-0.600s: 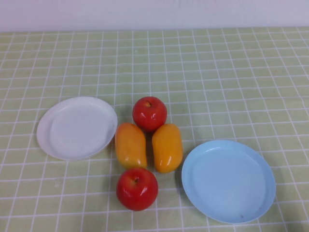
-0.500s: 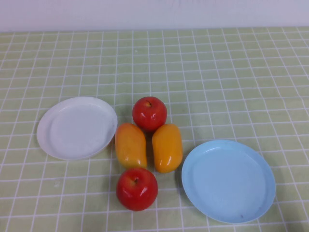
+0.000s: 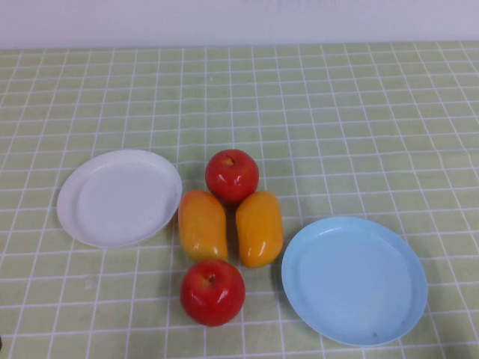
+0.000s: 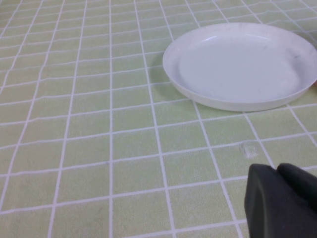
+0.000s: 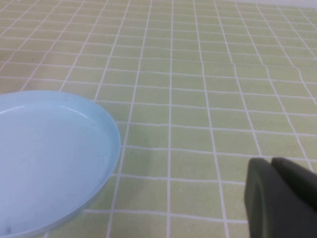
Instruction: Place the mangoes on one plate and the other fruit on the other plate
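Left gripper (image 4: 282, 198): fingers closed, low over table. Right gripper (image 5: 280, 196): fingers closed, likewise low. Neither holding anything.

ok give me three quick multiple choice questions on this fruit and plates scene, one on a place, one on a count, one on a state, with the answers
1. Where is the white plate relative to the mangoes?
A. on the robot's left of them
B. on the robot's right of them
C. underneath them

2. How many red apples are on the table?
A. one
B. two
C. four

3. What is the state of the light blue plate?
A. holding both mangoes
B. holding one apple
C. empty

Answers:
1. A, the white plate lies left of the fruit cluster in the high view.
2. B, one apple sits beyond the mangoes and one nearer the robot.
3. C, nothing rests on it; the left gripper and right gripper are shut, hanging over bare cloth beside the plates.
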